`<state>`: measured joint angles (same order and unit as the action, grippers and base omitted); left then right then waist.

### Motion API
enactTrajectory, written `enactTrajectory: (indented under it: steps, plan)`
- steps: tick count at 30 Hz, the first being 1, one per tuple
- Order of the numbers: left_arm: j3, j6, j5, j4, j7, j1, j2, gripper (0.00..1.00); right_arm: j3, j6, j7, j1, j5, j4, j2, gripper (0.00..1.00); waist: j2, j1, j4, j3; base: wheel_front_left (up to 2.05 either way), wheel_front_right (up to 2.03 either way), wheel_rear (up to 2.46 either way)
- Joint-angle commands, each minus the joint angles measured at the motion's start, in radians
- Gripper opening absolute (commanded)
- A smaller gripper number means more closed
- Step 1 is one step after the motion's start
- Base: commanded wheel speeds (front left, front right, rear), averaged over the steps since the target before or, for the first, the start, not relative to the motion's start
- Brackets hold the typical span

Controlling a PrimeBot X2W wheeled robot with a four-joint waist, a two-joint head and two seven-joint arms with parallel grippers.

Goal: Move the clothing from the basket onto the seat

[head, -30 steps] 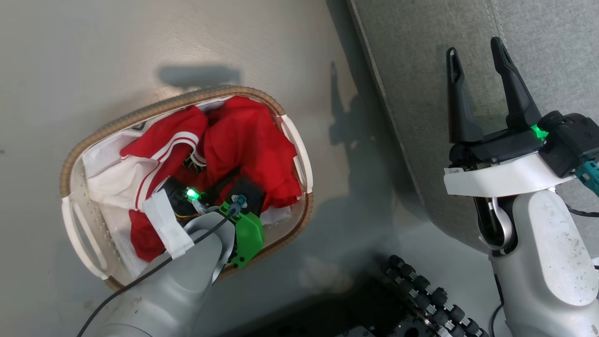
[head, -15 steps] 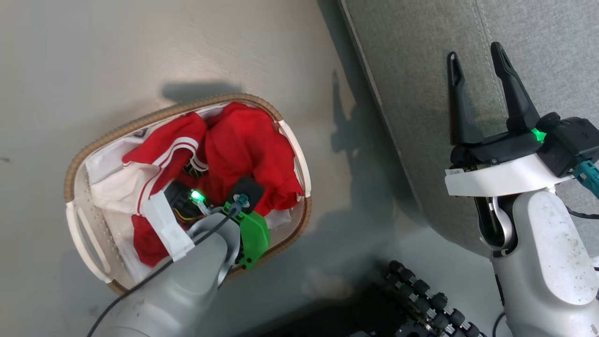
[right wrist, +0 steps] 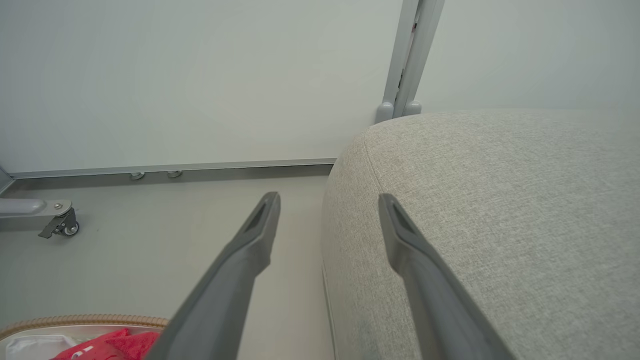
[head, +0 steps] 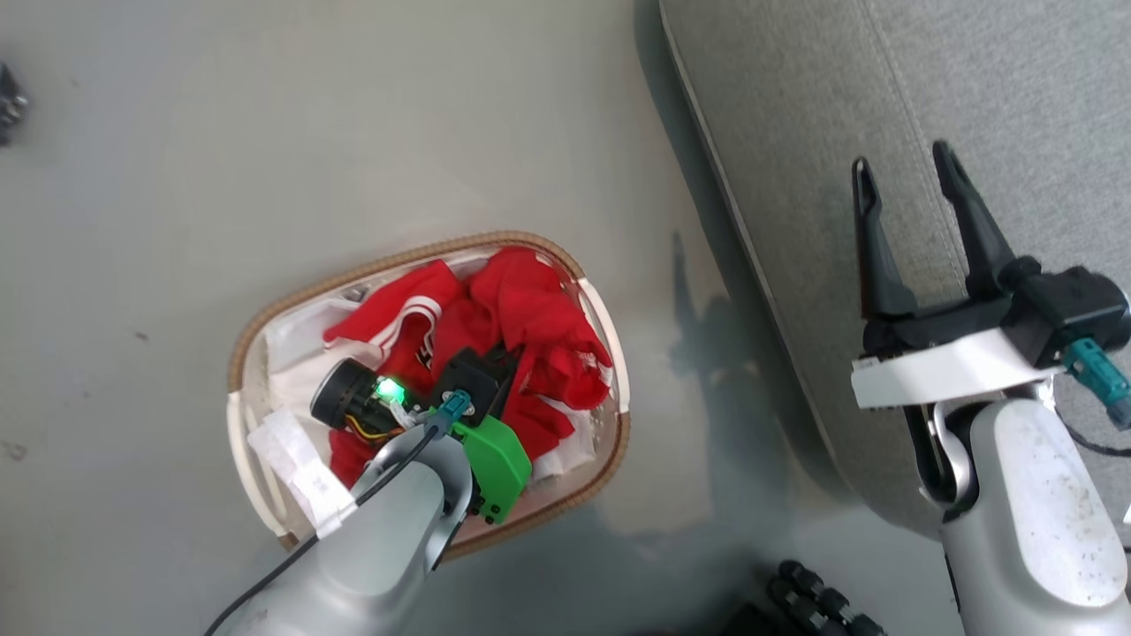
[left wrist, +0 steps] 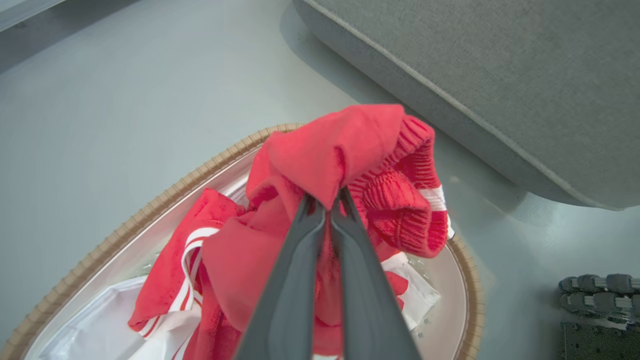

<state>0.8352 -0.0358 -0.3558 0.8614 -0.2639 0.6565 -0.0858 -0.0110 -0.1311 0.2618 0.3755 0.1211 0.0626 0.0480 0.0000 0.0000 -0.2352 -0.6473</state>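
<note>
Centre frame, left gripper (left wrist: 324, 200) pinches the clothing (left wrist: 320, 150) to lift it from the basket (left wrist: 200, 172); right gripper (head: 901, 159) idles, jaws spread

Smooth pale grey floor (head: 353, 115) under soft light; a plain white wall (right wrist: 175, 75) — metal skirting rail (right wrist: 225, 166) along its foot, a caster (right wrist: 65, 227) at nine o'clock.

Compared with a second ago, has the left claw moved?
Yes: judged against the basket rim, the left claw has risen, shut on the red clothing and drawing it up.
</note>
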Motion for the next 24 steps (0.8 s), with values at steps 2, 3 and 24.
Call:
enactTrajectory:
  steps: [2,3,24]
  plan:
    - [-0.023,-0.008,0.021,-0.053,-0.001,-0.03,-0.011,0.0,0.013,0.001,0.005,-0.033,-0.02,0.011,0.004,1.0,0.0,0.0,0.072,0.126,0.0,0.0,0.0]
    - [-0.042,-0.014,0.033,-0.096,-0.001,-0.047,-0.018,0.0,0.021,0.001,0.005,-0.053,-0.03,0.02,0.004,1.0,0.0,0.0,0.085,0.166,0.0,0.0,0.0]
    - [-0.047,-0.093,0.173,-0.304,-0.001,0.153,-0.1,0.0,0.038,0.001,0.005,-0.269,-0.081,0.062,0.004,1.0,0.0,0.0,0.217,0.56,0.0,0.0,0.0]
